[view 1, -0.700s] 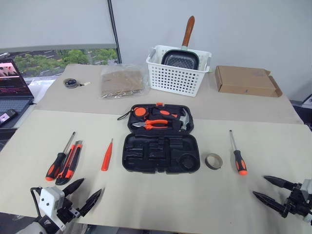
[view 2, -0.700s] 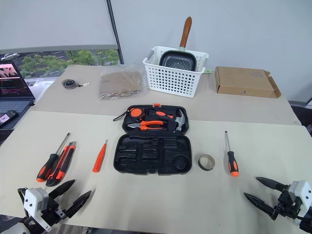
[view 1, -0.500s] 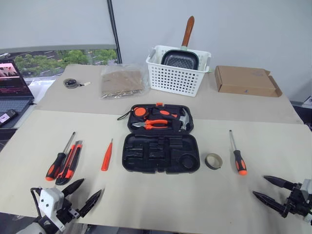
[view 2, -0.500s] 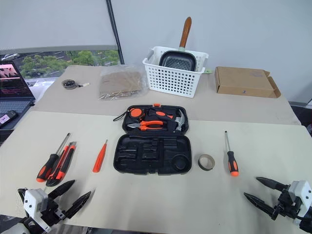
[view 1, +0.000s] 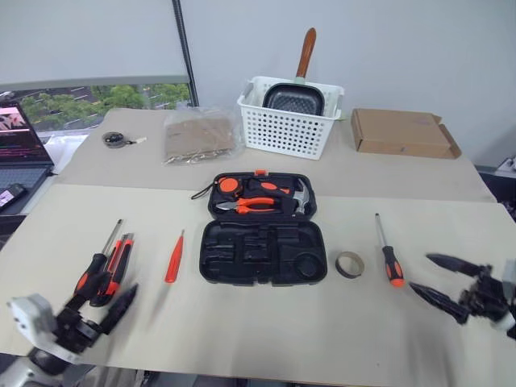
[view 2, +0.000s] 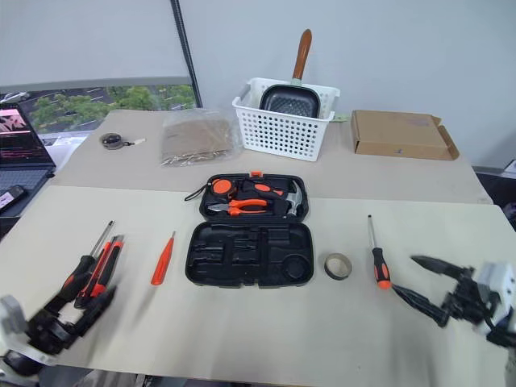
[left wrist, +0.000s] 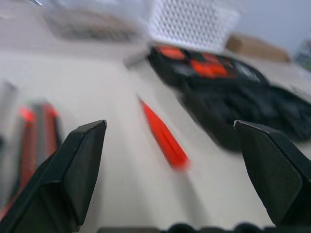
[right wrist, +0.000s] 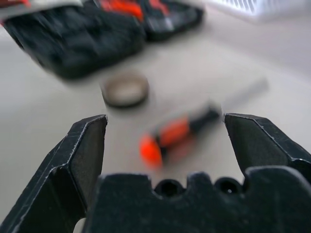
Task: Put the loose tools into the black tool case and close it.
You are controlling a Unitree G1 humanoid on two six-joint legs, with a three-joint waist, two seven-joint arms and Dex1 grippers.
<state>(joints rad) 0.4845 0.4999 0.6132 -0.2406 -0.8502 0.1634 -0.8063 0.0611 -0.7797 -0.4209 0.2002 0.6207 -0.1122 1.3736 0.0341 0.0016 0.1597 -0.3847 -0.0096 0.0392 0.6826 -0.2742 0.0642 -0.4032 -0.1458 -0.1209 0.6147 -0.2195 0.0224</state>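
A: Where was the black tool case (view 1: 264,228)?
B: Mid-table, lid open, several recesses unfilled.
A: What remained?
B: Everything: the screwdriver and utility knife (view 1: 107,269) lay at its 8 o'clock, an orange pen-like tool (view 1: 176,256) beside them, another screwdriver (view 1: 387,253) at 3 o'clock. The left gripper (view 1: 103,305) and right gripper (view 1: 442,276) both stood spread, empty.

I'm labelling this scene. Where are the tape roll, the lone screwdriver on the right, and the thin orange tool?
tape roll (view 1: 349,264): left eye view, on its ring wall.
lone screwdriver (view 1: 392,267): left eye view, on its handle.
thin orange tool (view 1: 174,261): left eye view, on its orange body.
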